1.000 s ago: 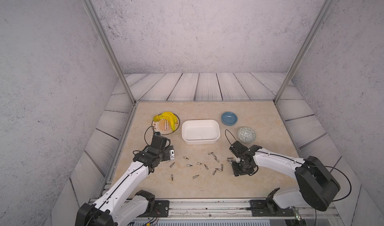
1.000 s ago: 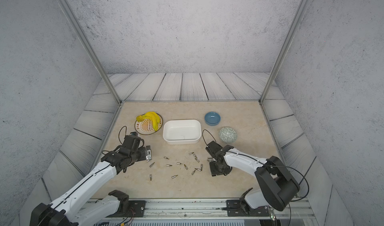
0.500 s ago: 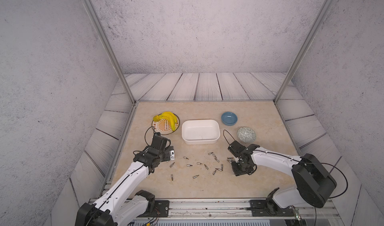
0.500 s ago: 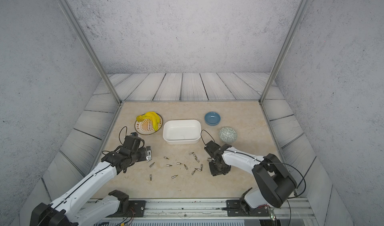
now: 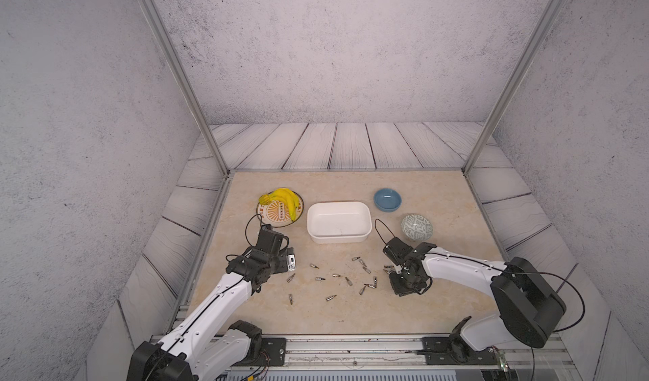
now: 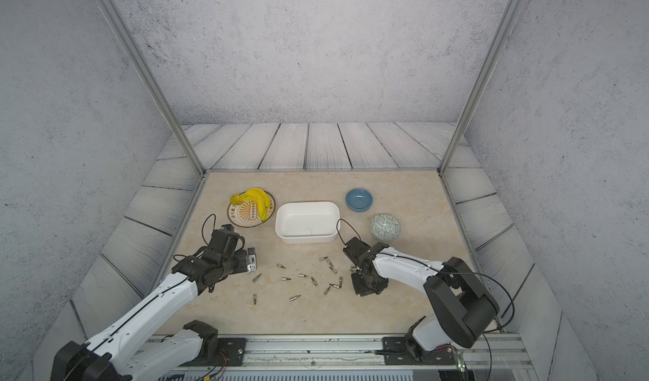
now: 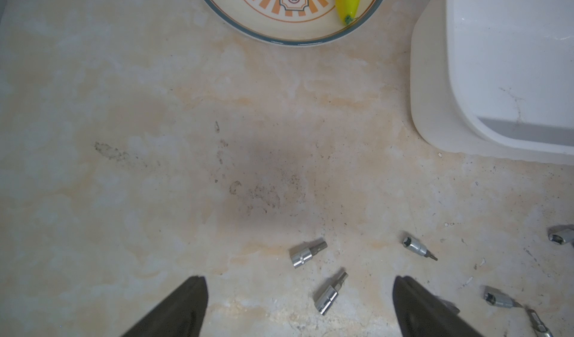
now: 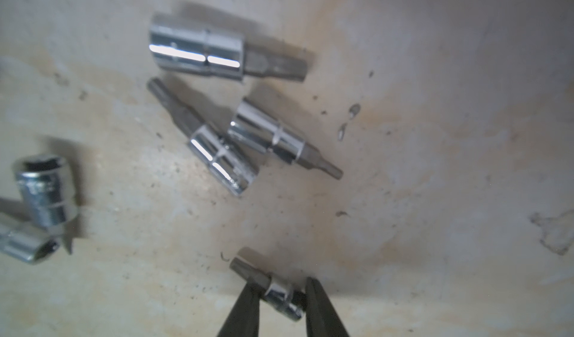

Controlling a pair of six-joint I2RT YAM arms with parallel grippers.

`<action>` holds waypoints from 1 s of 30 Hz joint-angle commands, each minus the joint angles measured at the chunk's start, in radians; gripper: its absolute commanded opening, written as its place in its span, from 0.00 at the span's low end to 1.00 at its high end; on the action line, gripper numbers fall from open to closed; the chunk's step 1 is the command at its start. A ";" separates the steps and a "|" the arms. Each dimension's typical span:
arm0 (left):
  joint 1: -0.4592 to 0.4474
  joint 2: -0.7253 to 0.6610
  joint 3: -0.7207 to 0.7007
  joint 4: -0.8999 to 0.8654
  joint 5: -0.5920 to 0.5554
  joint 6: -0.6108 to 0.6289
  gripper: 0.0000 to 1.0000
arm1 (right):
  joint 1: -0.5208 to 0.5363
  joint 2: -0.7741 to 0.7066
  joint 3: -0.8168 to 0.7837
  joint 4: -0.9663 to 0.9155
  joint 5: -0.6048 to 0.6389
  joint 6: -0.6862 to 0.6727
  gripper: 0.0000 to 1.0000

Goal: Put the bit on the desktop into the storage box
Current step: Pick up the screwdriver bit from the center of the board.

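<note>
Closing on a small chrome socket bit [image 8: 279, 290] on the beige marble-patterned desktop [image 8: 435, 164], the right gripper [image 8: 281, 282] is still part open (left gripper [image 7: 299, 278] hangs wide open).

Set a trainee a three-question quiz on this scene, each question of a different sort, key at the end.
1. Which gripper has a bit between its jaws?
2. True or false: the storage box already holds several bits.
3. What lies on the plate? A: bananas. B: a sponge. C: a bit.

Key: 1, the right gripper; 2, false, the box looks empty; 3, A.
</note>
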 commanded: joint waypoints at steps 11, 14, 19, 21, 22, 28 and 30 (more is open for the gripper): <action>-0.030 -0.001 -0.012 -0.038 -0.005 -0.031 1.00 | 0.015 0.040 -0.003 0.026 -0.004 -0.007 0.19; -0.038 -0.006 -0.013 -0.033 -0.006 -0.034 1.00 | 0.015 0.047 0.002 0.027 -0.001 -0.009 0.19; -0.047 0.006 -0.010 -0.032 -0.009 -0.033 1.00 | 0.015 0.058 0.024 0.022 0.005 -0.020 0.32; -0.050 0.011 -0.010 -0.030 -0.009 -0.034 1.00 | 0.015 0.062 0.035 0.017 0.008 -0.024 0.38; -0.051 0.012 -0.010 -0.030 -0.010 -0.035 1.00 | 0.015 0.064 0.040 0.015 0.010 -0.026 0.39; -0.055 0.013 -0.011 -0.027 -0.015 -0.035 1.00 | 0.015 0.090 0.076 0.012 0.013 -0.042 0.43; -0.055 0.016 -0.011 -0.027 -0.018 -0.035 1.00 | 0.015 0.100 0.086 0.017 0.010 -0.045 0.43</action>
